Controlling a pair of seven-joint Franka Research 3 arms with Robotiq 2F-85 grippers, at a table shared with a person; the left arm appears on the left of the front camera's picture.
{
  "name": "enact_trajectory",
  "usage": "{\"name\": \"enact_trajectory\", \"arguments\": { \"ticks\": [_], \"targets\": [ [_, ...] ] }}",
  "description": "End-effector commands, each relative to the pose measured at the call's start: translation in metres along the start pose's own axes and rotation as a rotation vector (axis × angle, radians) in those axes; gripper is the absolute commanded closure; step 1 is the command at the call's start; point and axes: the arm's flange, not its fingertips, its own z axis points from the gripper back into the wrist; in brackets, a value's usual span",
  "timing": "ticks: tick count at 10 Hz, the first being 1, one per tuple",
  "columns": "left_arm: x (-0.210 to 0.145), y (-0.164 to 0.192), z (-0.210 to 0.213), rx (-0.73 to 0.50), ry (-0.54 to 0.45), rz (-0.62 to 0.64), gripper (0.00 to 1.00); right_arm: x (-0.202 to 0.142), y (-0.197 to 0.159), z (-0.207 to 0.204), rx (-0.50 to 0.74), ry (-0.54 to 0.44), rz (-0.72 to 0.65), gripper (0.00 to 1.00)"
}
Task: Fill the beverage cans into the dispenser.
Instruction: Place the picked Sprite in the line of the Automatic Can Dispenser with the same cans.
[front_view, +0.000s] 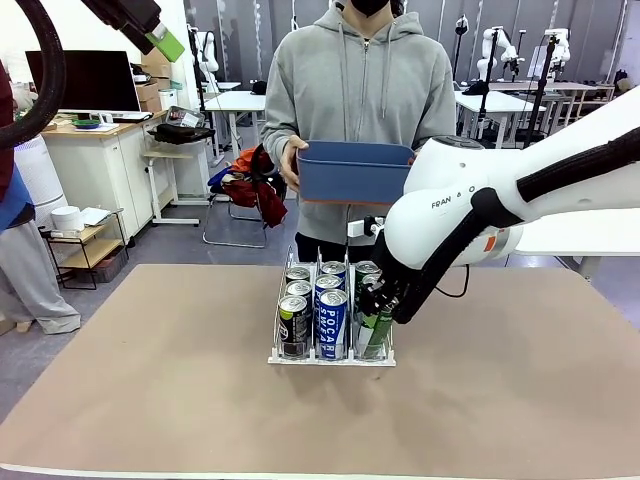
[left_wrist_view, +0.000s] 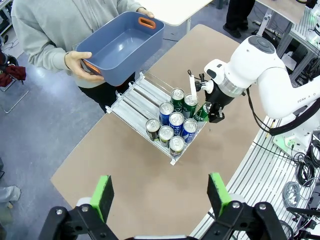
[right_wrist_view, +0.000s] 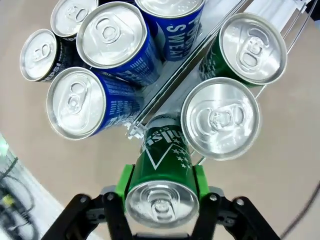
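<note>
At the middle of the brown table (front_view: 150, 400) stands the dispenser (front_view: 332, 357), and my right gripper (right_wrist_view: 161, 192) is down at its front right corner, its green pads clamped on the sides of a green can (right_wrist_view: 162, 192) that leans toward the rack's right lane. Seen along my right wrist, two more green cans (right_wrist_view: 220, 119) stand upright in that lane at about 1 o'clock from the held one, just beside it; blue Pocari Sweat cans (right_wrist_view: 114, 37) fill the middle lane at 11 o'clock, and black cans (right_wrist_view: 42, 55) sit beyond them at 10 o'clock. My left gripper (left_wrist_view: 159, 192) hangs high above the near edge of the table with its jaws spread wide and nothing between them. Across the table at 12 o'clock a person holds a blue bin (front_view: 355, 170) in both hands, above and behind the rack.
</note>
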Motion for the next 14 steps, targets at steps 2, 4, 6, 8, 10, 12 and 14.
{"name": "enact_trajectory", "arguments": {
  "ticks": [2,4,6,8,10,12,14],
  "targets": [
    [-0.001,0.001,-0.001,0.011,-0.004,0.008,0.0,0.003,-0.004,-0.009,0.002,0.07,0.035,0.42],
    [-0.001,0.001,-0.001,0.011,-0.004,0.008,0.0,0.005,0.0,-0.001,0.009,0.02,0.005,0.42],
    [-0.001,0.001,-0.001,0.011,-0.004,0.008,0.0,0.005,0.0,-0.001,0.009,0.02,0.005,0.42],
    [-0.001,0.001,-0.001,0.011,-0.004,0.008,0.0,0.006,0.0,0.002,0.01,0.024,0.006,0.23],
    [-0.001,0.001,-0.001,0.011,-0.004,0.008,0.0,0.007,0.0,0.012,0.025,0.023,0.006,0.04],
    [-0.001,0.001,-0.001,0.011,-0.004,0.008,0.0,0.005,0.0,0.022,0.022,-0.01,-0.012,0.0],
    [-0.001,0.001,-0.001,0.011,-0.004,0.008,0.0,-0.002,-0.001,0.034,0.041,-0.029,-0.019,0.0]
  ]
}}
